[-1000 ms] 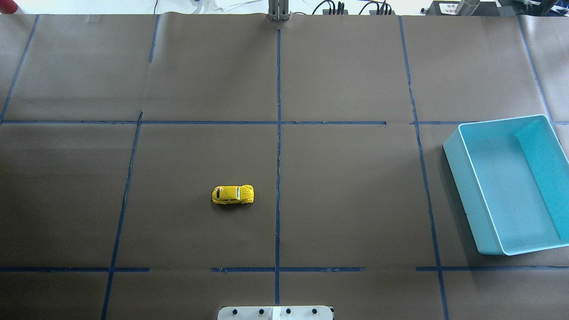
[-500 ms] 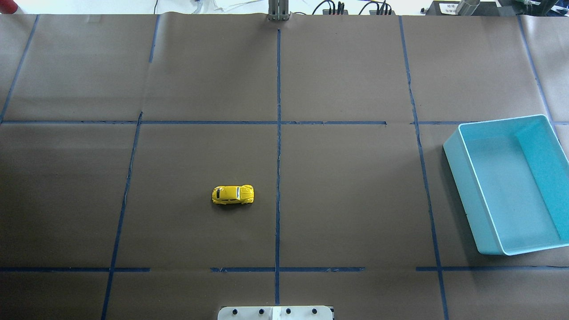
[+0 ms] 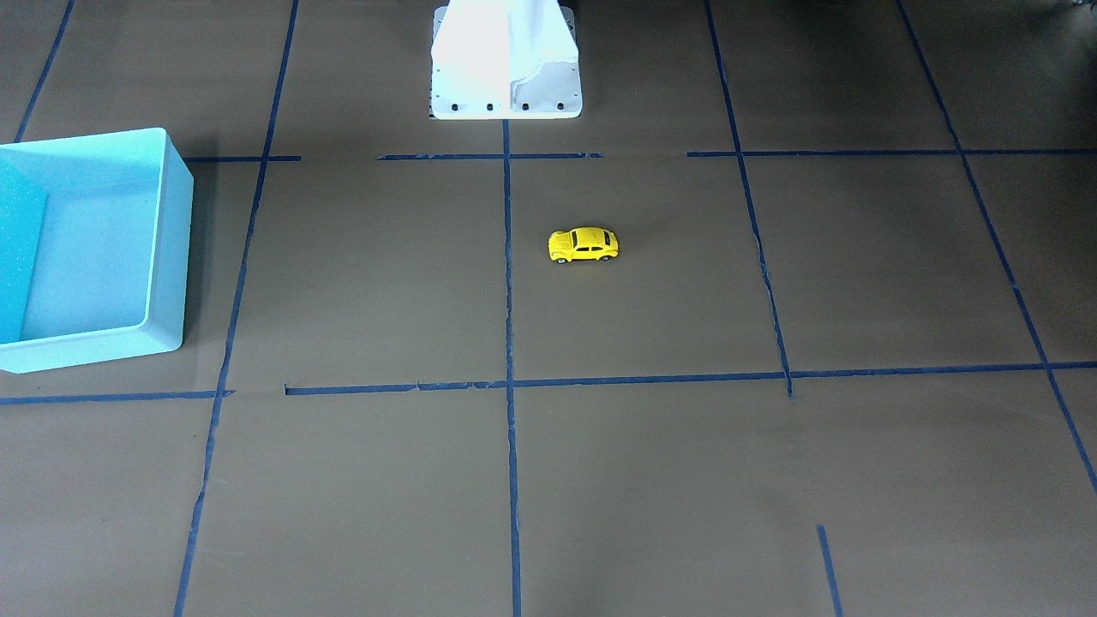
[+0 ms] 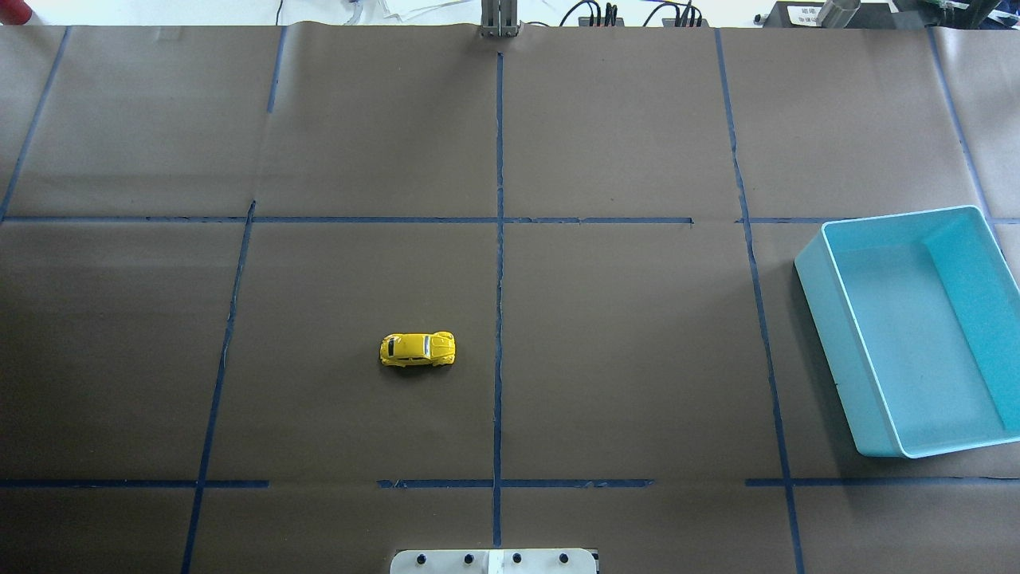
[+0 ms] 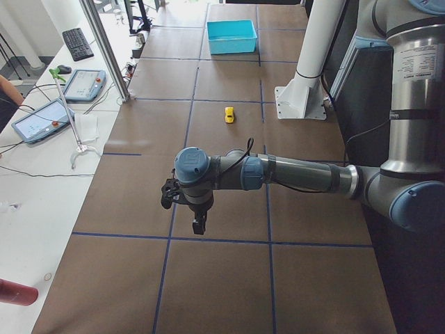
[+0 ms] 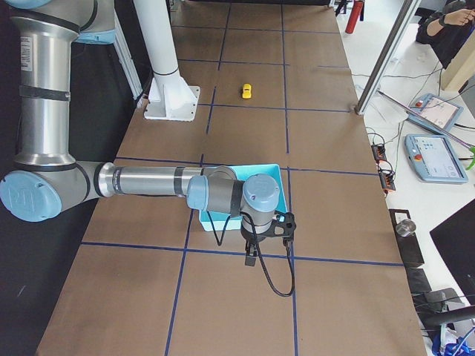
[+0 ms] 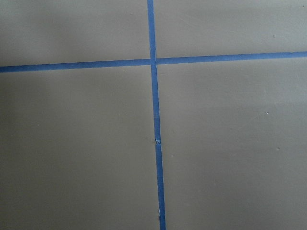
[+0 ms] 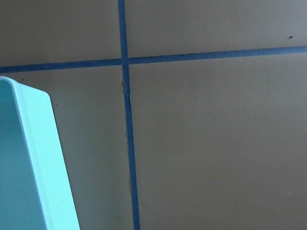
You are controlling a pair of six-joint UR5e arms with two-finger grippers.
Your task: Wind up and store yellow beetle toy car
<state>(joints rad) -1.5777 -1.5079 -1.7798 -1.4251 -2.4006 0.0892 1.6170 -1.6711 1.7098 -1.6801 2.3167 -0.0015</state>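
Note:
The yellow beetle toy car [image 4: 417, 349] stands alone on the brown paper, just left of the centre tape line; it also shows in the front view [image 3: 583, 244] and both side views [image 5: 229, 115] [image 6: 247, 90]. The light blue bin [image 4: 821, 319] sits empty at the right edge, seen too in the front view [image 3: 167, 248]. My left gripper [image 5: 199, 224] hangs over the table's left end, far from the car. My right gripper [image 6: 252, 256] hangs just past the bin [image 6: 276, 172]. I cannot tell whether either is open or shut. Neither wrist view shows fingers.
Blue tape lines divide the brown paper into squares. The white robot base [image 3: 506, 60] stands at the table's near edge. The right wrist view shows the bin's corner [image 8: 43, 158]. Operator tablets [image 5: 83, 83] and a metal post [image 5: 104, 49] line the far side.

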